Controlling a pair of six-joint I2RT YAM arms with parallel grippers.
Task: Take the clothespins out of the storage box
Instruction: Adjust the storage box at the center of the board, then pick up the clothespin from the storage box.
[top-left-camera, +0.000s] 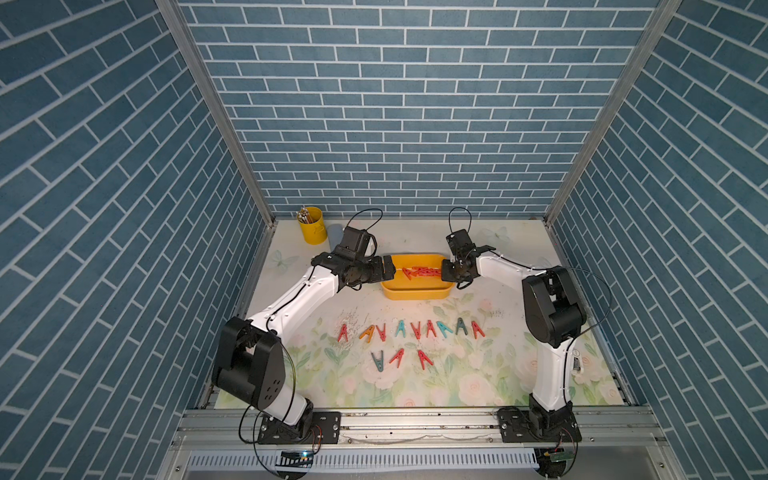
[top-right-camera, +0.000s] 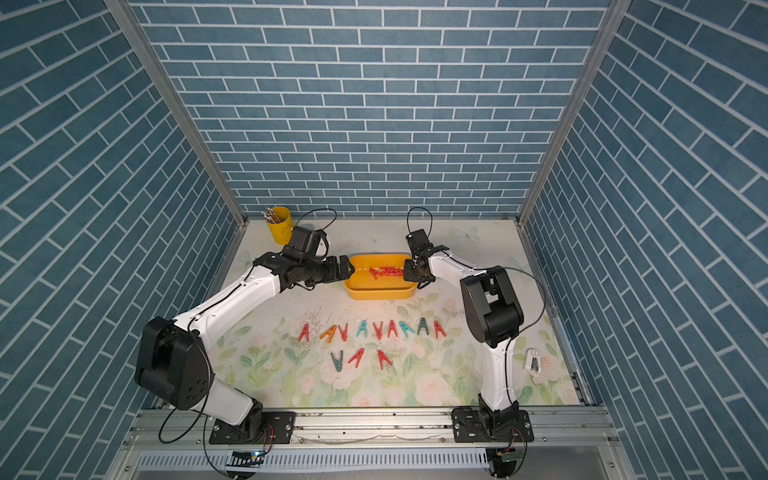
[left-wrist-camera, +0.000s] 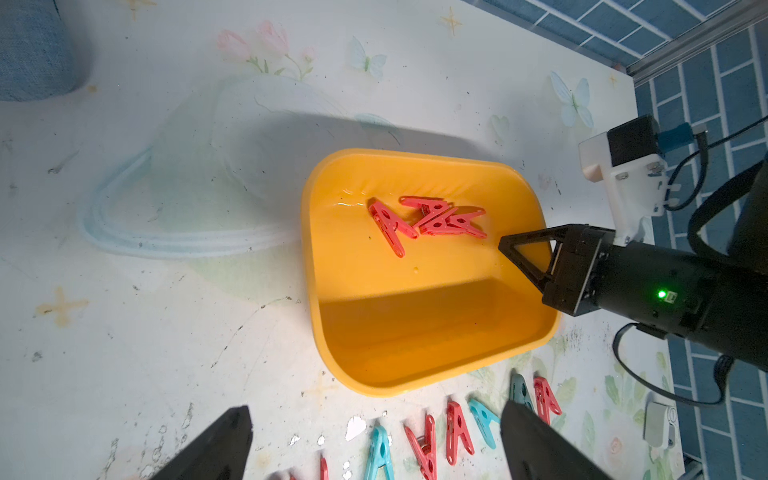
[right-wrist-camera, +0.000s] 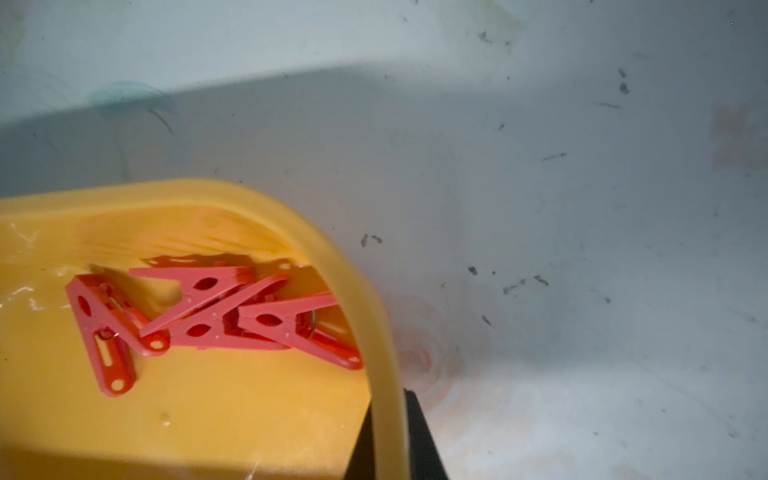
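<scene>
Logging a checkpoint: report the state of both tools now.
Left tool: open, holding nothing.
Right tool: closed on the rim of the storage box.

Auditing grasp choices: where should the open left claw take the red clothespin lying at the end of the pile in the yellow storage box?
Probably by its narrow joined tip, coming down from above. That red clothespin lies flat on the storage box floor, legs splayed; one leg meets the pile, but the tip points clear of it, leaving room for the left claw.

Clothespin pile (top-left-camera: 422, 272) in storage box (top-left-camera: 415, 294); 12 clothespins (top-left-camera: 417, 330) before it.
</scene>
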